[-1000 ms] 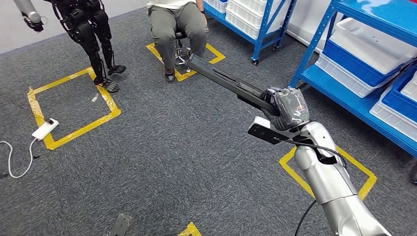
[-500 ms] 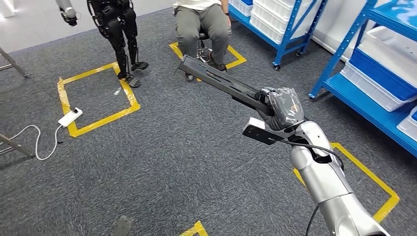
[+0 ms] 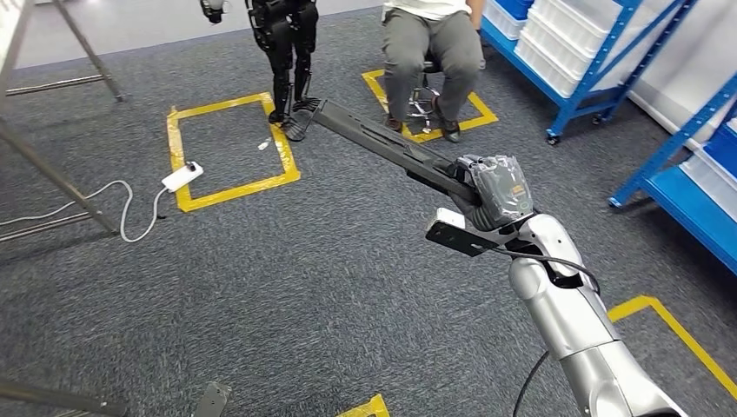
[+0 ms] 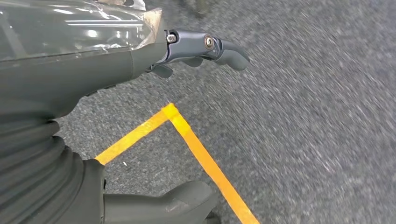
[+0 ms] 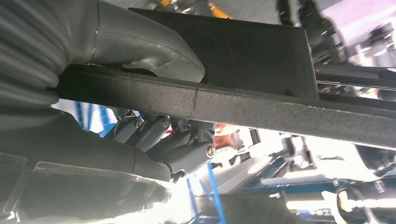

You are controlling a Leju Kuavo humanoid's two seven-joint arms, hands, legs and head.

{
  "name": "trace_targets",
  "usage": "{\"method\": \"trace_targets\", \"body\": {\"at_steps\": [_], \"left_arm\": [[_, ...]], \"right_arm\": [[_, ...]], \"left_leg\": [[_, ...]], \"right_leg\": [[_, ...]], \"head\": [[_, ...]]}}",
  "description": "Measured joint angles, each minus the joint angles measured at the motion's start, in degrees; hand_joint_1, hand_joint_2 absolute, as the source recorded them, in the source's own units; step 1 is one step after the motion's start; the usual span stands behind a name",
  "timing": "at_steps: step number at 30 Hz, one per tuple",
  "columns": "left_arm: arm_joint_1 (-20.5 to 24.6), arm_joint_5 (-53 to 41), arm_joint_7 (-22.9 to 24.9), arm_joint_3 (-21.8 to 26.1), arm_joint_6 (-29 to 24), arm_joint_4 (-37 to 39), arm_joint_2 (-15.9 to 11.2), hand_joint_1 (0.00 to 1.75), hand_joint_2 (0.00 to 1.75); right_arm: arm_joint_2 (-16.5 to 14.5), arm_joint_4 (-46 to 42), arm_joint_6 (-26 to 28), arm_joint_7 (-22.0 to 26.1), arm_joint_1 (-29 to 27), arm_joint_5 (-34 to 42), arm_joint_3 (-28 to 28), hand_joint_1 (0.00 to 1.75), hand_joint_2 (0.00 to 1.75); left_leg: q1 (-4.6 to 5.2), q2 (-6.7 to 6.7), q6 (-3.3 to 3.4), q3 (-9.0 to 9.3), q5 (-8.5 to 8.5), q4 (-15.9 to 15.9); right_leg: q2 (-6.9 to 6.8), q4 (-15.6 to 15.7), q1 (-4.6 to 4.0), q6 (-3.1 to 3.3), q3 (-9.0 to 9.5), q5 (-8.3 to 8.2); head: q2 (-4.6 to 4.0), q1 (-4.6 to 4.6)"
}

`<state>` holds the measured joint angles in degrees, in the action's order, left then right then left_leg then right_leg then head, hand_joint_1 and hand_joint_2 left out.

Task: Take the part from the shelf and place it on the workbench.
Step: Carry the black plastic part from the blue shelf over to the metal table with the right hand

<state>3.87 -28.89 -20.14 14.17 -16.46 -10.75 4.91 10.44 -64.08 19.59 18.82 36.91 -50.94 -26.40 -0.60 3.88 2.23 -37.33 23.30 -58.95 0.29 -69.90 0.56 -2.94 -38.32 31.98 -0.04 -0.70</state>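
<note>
The long black matte metal part (image 3: pixel 391 149), a flat-sided bar with a grainy powder-coated surface, is being held at its near end by the right hand (image 3: pixel 494 193), whose fingers (image 5: pixel 187 154) are wrapping over it while the thick grey thumb (image 5: pixel 154 56) is pressing on its other side. The bar is reaching up and away to the far left from that hand, in the air above the floor. The hand's back is wearing a glossy clear plastic cover, and behind it the smooth silver arm (image 3: pixel 574 321) is running down to the near right corner.

The left hand (image 4: pixel 140 93) is hanging over the carpet with nothing in it, its dark fingers (image 4: pixel 210 46) stretched out and apart from the thumb (image 4: pixel 163 205).

Beneath everything is lying coarse grey speckled carpet (image 3: pixel 304 287) marked with yellow tape squares (image 3: pixel 230 152). A white power strip (image 3: pixel 182 176) with a pale looping cable is sitting on the left square. At the far side a person (image 3: pixel 430 52) in grey trousers is sitting on a stool, with a black legged robot (image 3: pixel 282 52) standing just left. Blue steel shelving (image 3: pixel 600 52) with white plastic crates is lining the right.
</note>
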Motion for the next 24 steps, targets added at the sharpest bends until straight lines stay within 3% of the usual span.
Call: {"method": "trace_targets", "body": {"at_steps": [2, 3, 5, 6, 8, 9, 11, 13, 14, 17, 19, 21, 22, 24], "left_arm": [[0.0, 0.0, 0.0, 0.1, 0.0, 0.0, 0.0, 0.0, 1.75], [0.0, 0.0, 0.0, 0.1, 0.0, 0.0, 0.0, 0.0, 1.75], [-0.2, -0.1, 0.0, 0.2, 0.0, 0.0, 0.0, 0.0, 1.75], [-0.3, -0.2, 0.0, 0.2, 0.1, 0.0, -0.1, 0.0, 1.75], [-0.5, -0.4, -0.1, 0.2, 0.2, 0.0, -0.2, 0.0, 1.75], [-0.5, -0.4, -0.1, 0.2, 0.2, 0.0, -0.2, 0.0, 1.75], [-0.4, -0.4, -0.1, 0.2, 0.2, 0.0, -0.3, 0.0, 1.75], [-0.4, -0.4, -0.1, 0.2, 0.3, 0.0, -0.2, 0.0, 1.75], [-0.4, -0.4, -0.1, 0.2, 0.3, 0.0, -0.2, 0.0, 1.75], [-0.3, -0.4, 0.0, 0.2, 0.2, 0.0, -0.3, 0.0, 1.75], [-0.2, -0.4, 0.0, 0.2, 0.1, 0.0, -0.3, 0.0, 1.75], [-0.2, -0.4, 0.1, 0.2, 0.2, 0.0, -0.3, 0.0, 1.75], [-0.2, -0.5, 0.1, 0.2, 0.2, 0.0, -0.3, 0.0, 1.75], [-0.2, -0.6, 0.1, 0.3, 0.2, 0.0, -0.4, 0.0, 1.75]], "right_arm": [[0.0, 0.0, 0.0, -0.1, 0.0, 0.1, -0.1, 1.71, 1.75], [0.0, 0.0, 0.0, -0.1, 0.1, 0.1, -0.2, 1.71, 1.75], [-0.1, 0.0, 0.0, -0.2, 0.1, 0.2, -0.3, 1.71, 1.75], [-0.2, 0.0, 0.0, -0.2, 0.1, 0.2, -0.4, 1.71, 1.75], [-0.5, 0.0, 0.1, -0.2, 0.1, 0.1, -0.6, 1.71, 1.75], [-0.5, 0.0, 0.1, -0.2, 0.2, 0.1, -0.7, 1.71, 1.75], [-0.6, 0.0, 0.2, -0.3, 0.2, 0.0, -0.7, 1.71, 1.75], [-0.7, 0.1, 0.2, -0.3, 0.1, -0.1, -0.9, 1.71, 1.75], [-0.8, 0.1, 0.2, -0.3, 0.0, -0.2, -1.0, 1.71, 1.75], [-1.1, 0.0, 0.2, -0.3, 0.0, -0.4, -1.2, 1.71, 1.75], [-1.2, 0.0, 0.2, -0.3, 0.1, -0.4, -1.2, 1.71, 1.75], [-1.3, 0.0, 0.2, -0.3, 0.1, -0.5, -1.3, 1.71, 1.75], [-1.4, 0.0, 0.2, -0.3, 0.1, -0.6, -1.4, 1.71, 1.75], [-1.4, 0.0, 0.2, -0.4, 0.0, -0.7, -1.4, 1.71, 1.75]], "left_leg": [[0.16, 1.2, -0.1, 0.0, -0.08, 0.0], [0.24, 1.68, -0.24, -0.07, -0.14, -0.1], [0.32, 2.5, -0.71, -0.25, -0.37, 0.1], [0.3, 2.81, -0.96, -0.39, -0.47, 0.1], [0.42, 1.31, -1.48, -1.27, 0.66, -1.4], [0.43, -0.08, -1.74, -2.39, 2.16, -3.8], [0.16, -2.52, -2.35, -5.78, 5.88, -11.0], [-0.36, -3.25, -2.93, -8.06, 7.21, -15.7], [-0.66, -3.55, -3.2, -7.72, 6.4, -15.1], [-1.17, -5.97, -3.61, -1.92, 1.79, -4.5], [-0.89, -6.64, -3.1, 0.07, 0.84, -0.7], [-0.4, -5.48, -2.19, 0.03, 0.74, -0.4], [-0.26, -4.97, -1.72, 0.14, 0.6, -0.2], [-0.27, -4.0, -0.69, 0.4, 0.3, 0.2]], "right_leg": [[1.55, 7.9, -0.25, 0.29, 3.6, -3.13], [2.08, 10.3, -0.42, 0.65, 4.79, -4.05], [1.94, 11.4, -0.89, 1.45, 5.38, -4.65], [1.49, 11.6, -0.58, 1.83, 5.52, -4.87], [0.51, 12.2, 0.02, 2.75, 5.81, -5.35], [0.0, 12.4, 0.3, 3.2, 5.94, -5.52], [-1.03, 12.5, 0.07, 3.7, 5.97, -5.51], [-2.13, 12.5, -0.02, 3.74, 5.96, -5.44], [-2.64, 12.4, 0.02, 3.69, 5.98, -5.37], [-3.96, 12.0, -0.08, 2.93, 6.09, -4.79], [-4.72, 11.8, -0.57, 2.18, 6.17, -4.36], [-5.62, 11.8, -0.88, 1.57, 6.31, -4.15], [-5.56, 11.6, -0.78, 1.29, 6.23, -3.86], [-3.83, 8.5, -0.34, 1.06, 4.8, -2.06]], "head": [[0.0, 0.0], [0.0, 0.0], [0.0, -0.03], [0.0, -0.05], [0.0, -0.2], [0.0, -0.32], [0.0, -0.49], [0.0, -0.48], [0.0, -0.49], [0.0, -0.52], [0.0, -0.27], [0.0, -0.01], [0.0, 0.0], [0.0, 0.04]]}}
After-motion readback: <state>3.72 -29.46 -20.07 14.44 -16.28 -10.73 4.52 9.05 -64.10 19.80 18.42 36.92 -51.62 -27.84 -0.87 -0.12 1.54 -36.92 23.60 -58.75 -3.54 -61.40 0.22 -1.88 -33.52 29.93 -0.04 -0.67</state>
